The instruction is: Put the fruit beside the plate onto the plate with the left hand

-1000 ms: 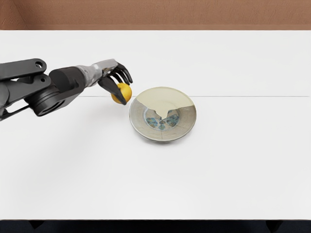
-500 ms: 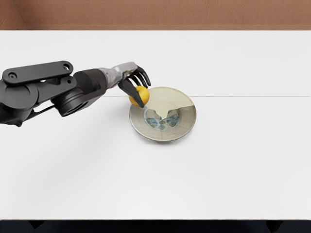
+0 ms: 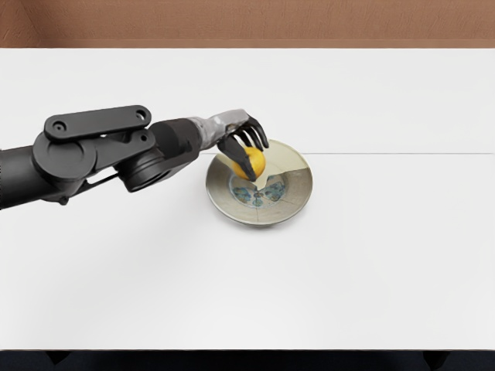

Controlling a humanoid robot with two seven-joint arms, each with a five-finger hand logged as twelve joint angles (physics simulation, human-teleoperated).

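— Looking around the left hand [image 3: 244, 145], what do you see?
— A white table [image 3: 348, 278] on every side, and the plate [image 3: 300, 195] just beneath the fingers, spreading to their right.
— And the hand's pose?
— Palm down, fingers curled around the yellow-orange fruit [image 3: 253, 162], which it holds over the plate's left part.

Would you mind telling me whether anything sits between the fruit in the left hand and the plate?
Nothing visible does. The left hand grips the fruit above the left part of the plate, with no other object showing between them.
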